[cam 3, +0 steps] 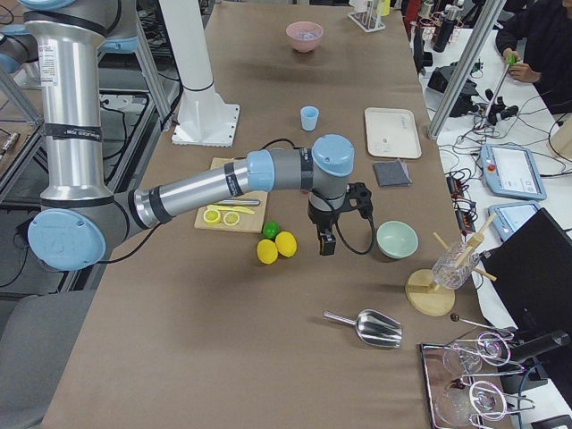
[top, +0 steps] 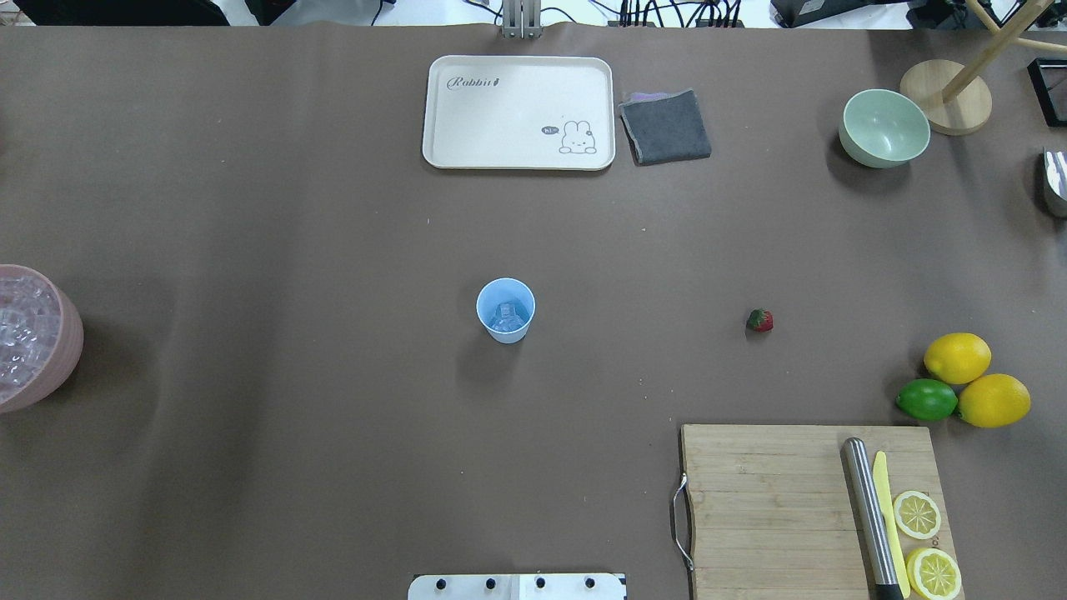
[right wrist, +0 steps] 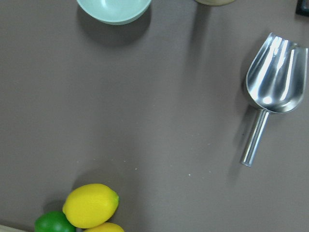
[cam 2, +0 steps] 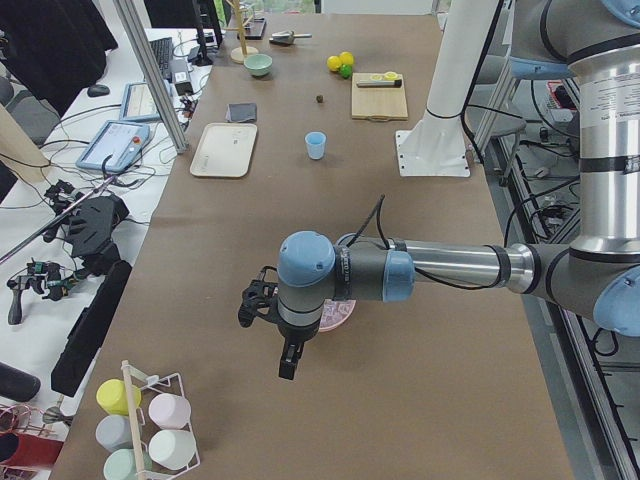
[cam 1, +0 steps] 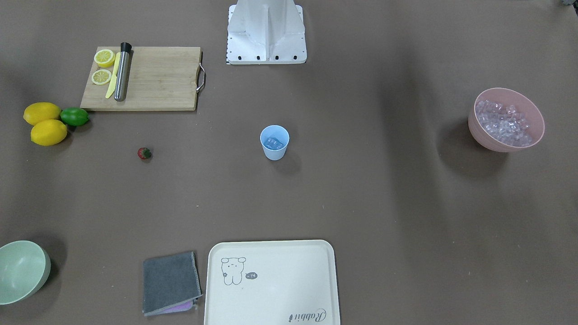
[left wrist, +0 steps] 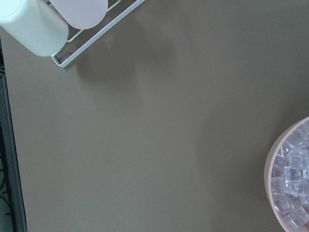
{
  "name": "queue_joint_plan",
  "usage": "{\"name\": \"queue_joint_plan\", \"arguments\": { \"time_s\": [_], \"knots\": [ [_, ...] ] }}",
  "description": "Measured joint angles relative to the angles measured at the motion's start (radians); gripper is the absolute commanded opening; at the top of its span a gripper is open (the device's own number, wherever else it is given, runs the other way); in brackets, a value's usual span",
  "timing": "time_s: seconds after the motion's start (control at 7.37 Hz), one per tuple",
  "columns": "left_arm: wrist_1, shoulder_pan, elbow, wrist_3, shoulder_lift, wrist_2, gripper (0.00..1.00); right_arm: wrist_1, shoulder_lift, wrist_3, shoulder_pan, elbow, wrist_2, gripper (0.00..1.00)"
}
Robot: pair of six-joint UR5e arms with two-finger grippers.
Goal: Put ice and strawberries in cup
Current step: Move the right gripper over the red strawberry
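1. The strawberry (top: 759,320) lies alone on the table (top: 333,250). Seen from above, it is to the right of the cup (top: 505,310) and well apart from it.
2. The right gripper (cam 3: 357,198) is the nearer one. It hangs over the right end of the table, near the lemons (cam 3: 286,243) and the green bowl (cam 3: 396,239). From there, the strawberry lies back toward the middle of the table, past the lemons. The right wrist view does not show it.
3. The left gripper (cam 2: 258,303) hangs over the far left end, by the pink bowl (cam 1: 485,140) full of ice (cam 1: 501,119). It is a long way from the strawberry.
4. The strawberry lies on its side. Its green leafy end seems to point toward the cup, but it is too small to be sure.
5. The cup stands upright in the middle of the table. A few ice cubes sit inside it, so I think the strawberry is the next job.
6. Only the side views show the two grippers, so I cannot tell if the jaws are apart or together.
7. The tray (top: 500,117) at the far edge says "Rabbit" and has a bunny drawing. The little bubble by the bunny is too small to read.
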Motion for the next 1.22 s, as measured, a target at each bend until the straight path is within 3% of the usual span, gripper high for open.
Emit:
{"name": "queue_joint_plan", "arguments": {
  "time_s": [0.54, 0.81, 0.95, 1.22],
  "knots": [
    [-0.086, -0.004, 0.006, -0.002, 0.078, -0.002, 0.97, 0.247, 0.049, 0.458, -0.363, 0.017, -0.011, 0.98],
    [-0.105, -0.006, 0.007, -0.004, 0.086, -0.003, 0.97, 0.433, 0.073, 0.723, -0.550, -0.004, -0.115, 0.91],
    [-0.108, -0.007, 0.007, -0.004, 0.087, -0.002, 0.97, 0.497, 0.092, 0.795, -0.612, -0.034, -0.160, 0.82],
    [-0.109, -0.008, 0.005, -0.005, 0.083, -0.001, 0.97, 0.540, 0.119, 0.833, -0.685, -0.066, -0.221, 0.81]
  ]
}}
